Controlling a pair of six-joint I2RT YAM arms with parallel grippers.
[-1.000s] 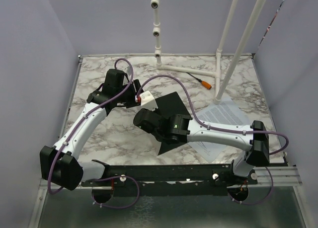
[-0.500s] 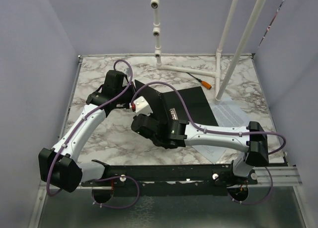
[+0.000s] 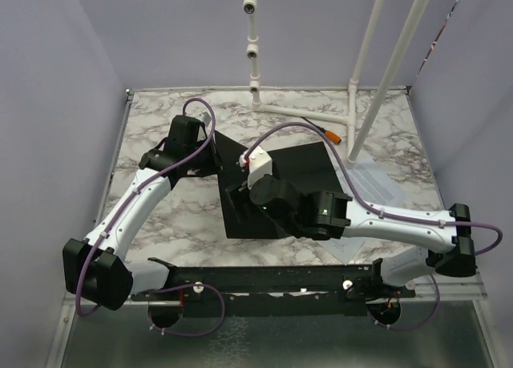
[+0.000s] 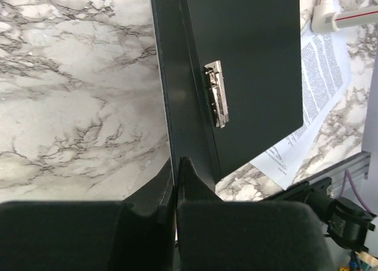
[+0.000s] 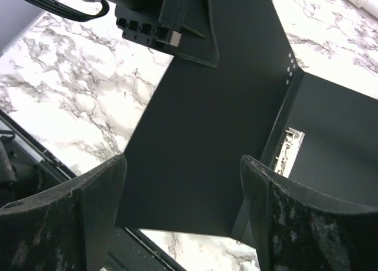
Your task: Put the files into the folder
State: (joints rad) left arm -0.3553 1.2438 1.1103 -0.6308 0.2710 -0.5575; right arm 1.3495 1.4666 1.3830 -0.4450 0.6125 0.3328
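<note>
The folder [image 3: 317, 166] lay open on the counter [image 4: 71, 94], black inside up, partly over the papers [image 4: 322, 64]. The left hand [image 4: 177, 167] seemingly pinched its near edge; the right hand [image 5: 182, 165] hovered spread above it.

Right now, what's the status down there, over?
Left fingers shut on folder edge; right fingers open above it. Folder open, black inside up. Papers outside, partly under it.
</note>
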